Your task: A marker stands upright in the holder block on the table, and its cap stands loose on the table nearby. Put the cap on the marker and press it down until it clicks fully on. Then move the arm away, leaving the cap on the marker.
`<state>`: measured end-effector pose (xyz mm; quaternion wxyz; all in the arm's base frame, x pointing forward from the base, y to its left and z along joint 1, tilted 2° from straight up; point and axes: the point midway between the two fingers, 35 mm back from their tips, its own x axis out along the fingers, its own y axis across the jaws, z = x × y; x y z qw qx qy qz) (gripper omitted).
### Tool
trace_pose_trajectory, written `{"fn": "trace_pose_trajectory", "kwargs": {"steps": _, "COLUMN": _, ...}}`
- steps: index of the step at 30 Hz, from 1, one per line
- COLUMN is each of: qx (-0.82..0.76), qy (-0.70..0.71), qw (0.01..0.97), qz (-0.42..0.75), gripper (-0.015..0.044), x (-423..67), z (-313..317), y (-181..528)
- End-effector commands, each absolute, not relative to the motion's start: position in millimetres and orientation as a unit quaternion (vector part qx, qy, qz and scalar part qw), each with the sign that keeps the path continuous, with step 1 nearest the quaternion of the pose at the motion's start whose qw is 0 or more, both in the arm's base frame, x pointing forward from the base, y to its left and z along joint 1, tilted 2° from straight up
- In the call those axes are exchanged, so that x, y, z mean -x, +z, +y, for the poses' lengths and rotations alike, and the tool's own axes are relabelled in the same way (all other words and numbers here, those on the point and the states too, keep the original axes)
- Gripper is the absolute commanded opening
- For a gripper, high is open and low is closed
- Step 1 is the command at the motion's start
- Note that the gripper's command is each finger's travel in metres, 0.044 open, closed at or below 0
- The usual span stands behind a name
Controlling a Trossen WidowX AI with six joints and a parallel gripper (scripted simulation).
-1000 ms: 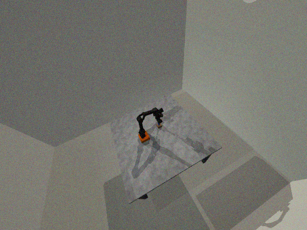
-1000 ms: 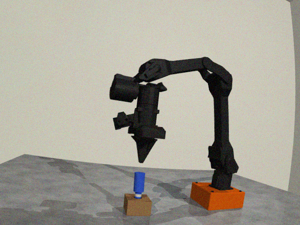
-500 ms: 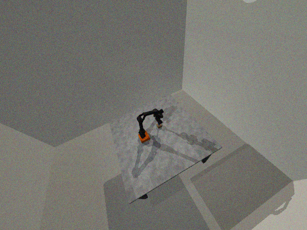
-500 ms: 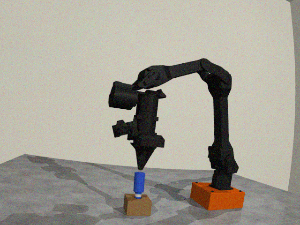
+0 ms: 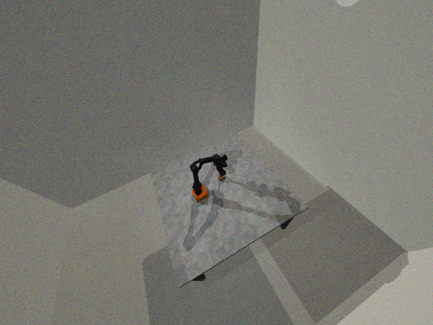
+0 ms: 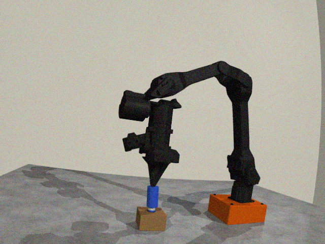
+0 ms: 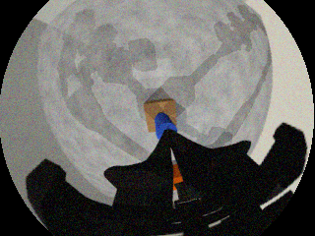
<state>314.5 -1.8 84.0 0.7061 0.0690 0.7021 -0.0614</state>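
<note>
A: Where is the black arm's gripper (image 6: 154, 183) sitting?

B: It is pointing straight down, its jaws pressed together into one point with nothing between them, and that point is touching the top of the blue cap (image 6: 152, 196).

A: And the cap?

B: It is standing upright on the marker (image 6: 151, 209), whose pale base is showing just under it, in the brown holder block (image 6: 151, 219) on the grey table (image 6: 52, 205). The arm's orange base (image 6: 236, 213) is resting nearby on the same table
</note>
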Motion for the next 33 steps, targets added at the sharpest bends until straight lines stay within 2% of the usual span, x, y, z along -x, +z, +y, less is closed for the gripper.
{"fn": "trace_pose_trajectory", "kwargs": {"steps": 1, "qx": -0.069, "qy": -0.061, "qw": 0.706, "qz": 0.702, "gripper": 0.0, "x": -314, "z": -2, "y": 85}}
{"fn": "trace_pose_trajectory", "kwargs": {"steps": 4, "qx": -0.069, "qy": -0.061, "qw": 0.706, "qz": 0.702, "gripper": 0.0, "x": -316, "z": -2, "y": 94}}
{"fn": "trace_pose_trajectory", "kwargs": {"steps": 11, "qx": -0.069, "qy": -0.061, "qw": 0.706, "qz": 0.702, "gripper": 0.0, "x": -315, "z": -3, "y": 172}}
{"fn": "trace_pose_trajectory", "kwargs": {"steps": 16, "qx": -0.069, "qy": -0.061, "qw": 0.706, "qz": 0.702, "gripper": 0.0, "x": -315, "z": -3, "y": 174}}
{"fn": "trace_pose_trajectory", "kwargs": {"steps": 33, "qx": -0.069, "qy": -0.061, "qw": 0.706, "qz": 0.702, "gripper": 0.044, "x": -315, "z": -3, "y": 174}}
